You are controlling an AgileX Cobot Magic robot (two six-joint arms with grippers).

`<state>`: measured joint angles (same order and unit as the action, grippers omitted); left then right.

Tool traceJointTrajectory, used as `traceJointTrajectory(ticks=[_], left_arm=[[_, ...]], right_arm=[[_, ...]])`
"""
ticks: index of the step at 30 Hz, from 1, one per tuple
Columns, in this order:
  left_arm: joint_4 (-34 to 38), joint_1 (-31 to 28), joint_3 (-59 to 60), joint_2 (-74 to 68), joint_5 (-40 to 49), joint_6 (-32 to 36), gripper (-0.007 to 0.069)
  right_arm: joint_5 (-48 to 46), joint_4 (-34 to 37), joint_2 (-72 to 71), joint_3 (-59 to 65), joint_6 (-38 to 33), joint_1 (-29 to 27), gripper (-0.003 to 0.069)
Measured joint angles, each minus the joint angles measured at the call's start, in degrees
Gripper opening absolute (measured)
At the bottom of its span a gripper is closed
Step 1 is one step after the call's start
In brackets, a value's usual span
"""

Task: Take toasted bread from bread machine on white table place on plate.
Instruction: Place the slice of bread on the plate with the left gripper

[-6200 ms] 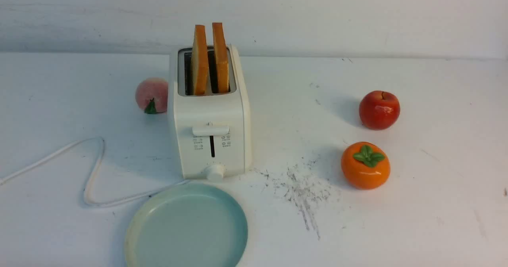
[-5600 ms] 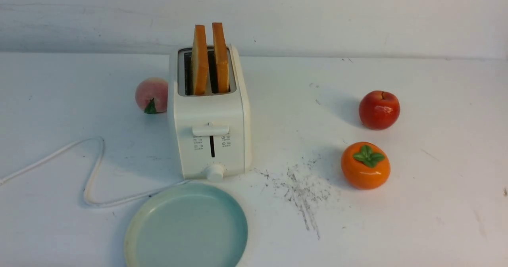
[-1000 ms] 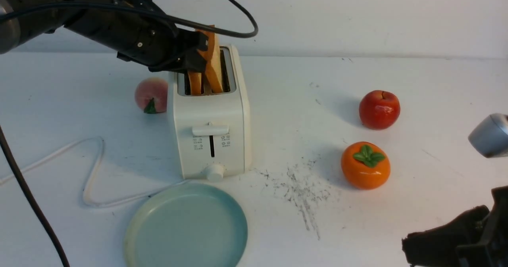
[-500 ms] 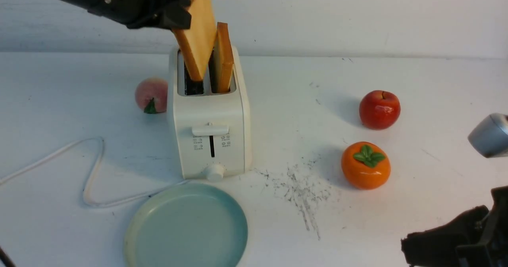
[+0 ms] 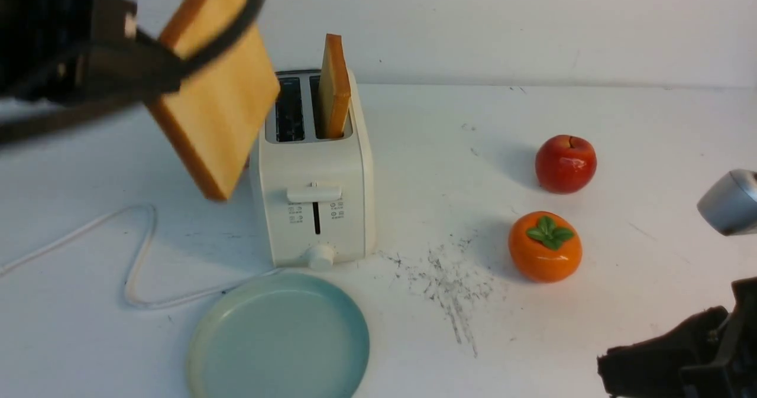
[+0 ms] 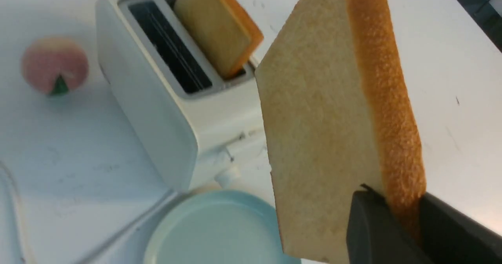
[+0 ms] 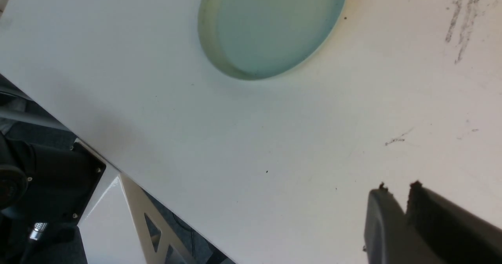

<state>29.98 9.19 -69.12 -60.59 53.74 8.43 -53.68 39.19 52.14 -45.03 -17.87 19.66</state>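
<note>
My left gripper point(image 5: 158, 73) is shut on one slice of toasted bread point(image 5: 216, 84), pinching its crust edge point(image 6: 396, 201). The slice hangs tilted in the air, left of the bread machine point(image 5: 316, 209) and above the white table point(image 5: 591, 327). The toaster's left slot is empty; a second slice point(image 5: 334, 87) stands upright in the right slot point(image 6: 217, 24). The pale blue-green plate point(image 5: 278, 339) lies empty just in front of the toaster. My right gripper point(image 7: 398, 185) hovers low at the table's near right corner point(image 5: 609, 365), slightly open with nothing in it.
A red apple point(image 5: 565, 164) and an orange persimmon point(image 5: 544, 246) sit on the right. A peach point(image 6: 54, 64) lies left of the toaster, hidden behind the held slice in the front view. The white cord point(image 5: 139, 256) loops at the left. The table's near edge point(image 7: 117, 166) shows left of the right gripper in the right wrist view.
The left gripper has pulled the left slice up out of its slot and carried it left and toward the camera. The right arm has moved up and into view.
</note>
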Motion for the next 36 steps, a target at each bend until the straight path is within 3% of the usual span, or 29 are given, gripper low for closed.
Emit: traceJointTrajectory(ticks=[4, 9, 10, 11, 12, 16, 18, 21, 25, 28, 33, 36], left_arm=[[8.5, 0.0, 17.4, 2.8, -8.0, 2.2, 0.0089], [23.2, 0.0, 32.7, 0.3, -17.6, 13.0, 0.0089], [24.7, 0.0, 33.4, 0.1, -18.2, 14.3, 0.0089], [30.6, 0.0, 35.4, -1.1, -20.1, 19.5, 0.0089], [31.3, 0.0, 35.8, -1.4, -20.1, 19.5, 0.0089], [45.2, 0.0, 36.7, -5.4, -22.3, 35.8, 0.0089], [47.5, 0.0, 36.7, -7.0, -22.8, 39.9, 0.0089], [48.9, 0.0, 36.7, -10.8, -23.5, 43.4, 0.0089], [49.3, 0.0, 36.7, -14.2, -23.7, 43.2, 0.0109], [49.3, 0.0, 36.7, -15.8, -24.1, 43.1, 0.0151], [45.3, 0.0, 36.7, -17.2, -23.7, 42.9, 0.0296], [41.2, -0.1, 36.6, -17.1, -22.9, 41.0, 0.0324]], right_arm=[[0.0, 0.0, 0.0, 0.0, 0.0, 0.0, 0.0097], [0.1, 0.0, 0.0, 0.0, 0.0, 0.0, 0.0101], [0.1, 0.0, 0.0, 0.0, 0.0, 0.0, 0.0101], [0.1, 0.0, 0.0, 0.0, 0.0, 0.0, 0.0101], [0.1, 0.0, 0.0, 0.0, 0.0, 0.0, 0.0101], [0.1, 0.0, 0.0, 0.0, -0.1, 0.0, 0.0106], [0.1, 0.0, 0.0, 0.0, -0.1, 0.0, 0.0107], [0.1, 0.0, 0.0, 0.0, -0.3, 0.0, 0.0108], [0.1, 0.0, 0.0, 0.0, -0.3, 0.0, 0.0111], [0.1, -0.1, 0.0, 0.0, -0.3, 0.0, 0.0114], [0.1, -0.1, 0.0, 0.0, -0.9, 0.0, 0.0118], [0.1, -0.1, 0.0, 0.0, -1.8, 0.0, 0.0122]])
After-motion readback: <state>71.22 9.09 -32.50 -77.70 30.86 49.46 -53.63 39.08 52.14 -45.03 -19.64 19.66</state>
